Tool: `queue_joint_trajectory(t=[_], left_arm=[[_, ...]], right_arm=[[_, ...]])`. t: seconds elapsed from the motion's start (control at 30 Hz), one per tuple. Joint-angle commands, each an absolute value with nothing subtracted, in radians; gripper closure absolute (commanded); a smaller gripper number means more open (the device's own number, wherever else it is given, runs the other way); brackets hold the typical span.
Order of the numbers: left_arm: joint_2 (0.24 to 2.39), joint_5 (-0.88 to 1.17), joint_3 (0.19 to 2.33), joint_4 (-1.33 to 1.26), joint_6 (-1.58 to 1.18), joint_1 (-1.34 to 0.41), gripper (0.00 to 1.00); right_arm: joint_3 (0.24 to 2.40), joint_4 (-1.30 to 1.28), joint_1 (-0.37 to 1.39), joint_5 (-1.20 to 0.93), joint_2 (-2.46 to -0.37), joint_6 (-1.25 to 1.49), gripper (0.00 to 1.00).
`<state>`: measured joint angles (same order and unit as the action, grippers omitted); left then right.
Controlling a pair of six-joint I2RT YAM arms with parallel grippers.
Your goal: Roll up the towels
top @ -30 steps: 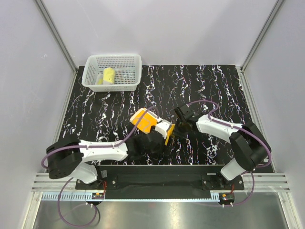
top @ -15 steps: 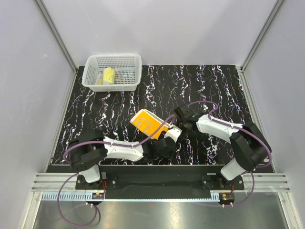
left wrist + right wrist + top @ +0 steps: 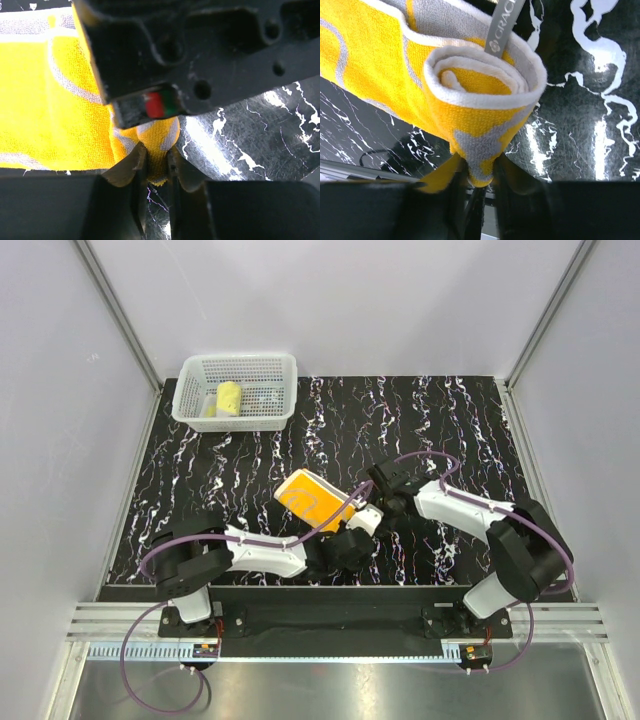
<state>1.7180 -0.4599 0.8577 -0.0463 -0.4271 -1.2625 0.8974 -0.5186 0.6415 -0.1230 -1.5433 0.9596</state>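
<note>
Left fingers [image 3: 134, 162] are now closing tight on the orange towel [image 3: 315, 498], mid-table toward the near edge.
Right fingers [image 3: 509, 175] are pinching its rolled end narrowly; its long axis is stretching away toward the far-left corner.

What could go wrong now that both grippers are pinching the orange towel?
The right gripper holds the orange towel only by a thin edge under its rolled end, so it may slip and the roll loosen. The left gripper pinches just a small fold; pulling could tug it free. Both grippers work close together and might bump.
</note>
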Motion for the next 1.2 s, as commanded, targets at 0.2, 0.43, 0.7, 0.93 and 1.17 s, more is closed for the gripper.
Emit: queue_joint_trajectory(t=[0.2, 0.43, 0.7, 0.93, 1.17], left_arm=[[1.658, -0.335, 0.874, -0.012, -0.426, -1.217, 0.85], [1.605, -0.203, 0.879, 0.032, -0.465, -1.141, 0.85], [1.562, 0.133, 0.812, -0.087, -0.577, -0.976, 0.86], [1.601, 0.449, 0.712, -0.334, -0.722, -0.813, 0.87], [1.718, 0.661, 0.663, -0.573, -0.86, -0.704, 0.88]], right_arm=[[0.994, -0.669, 0.624, -0.034, -1.459, 0.913, 0.26], [0.982, -0.71, 0.404, -0.011, -1.356, 0.835, 0.19], [0.82, -0.528, 0.368, -0.102, -1.128, 0.827, 0.19], [0.647, -0.243, 0.368, -0.333, -1.061, 0.862, 0.2], [0.533, -0.01, 0.382, -0.408, -1.104, 0.914, 0.2]])
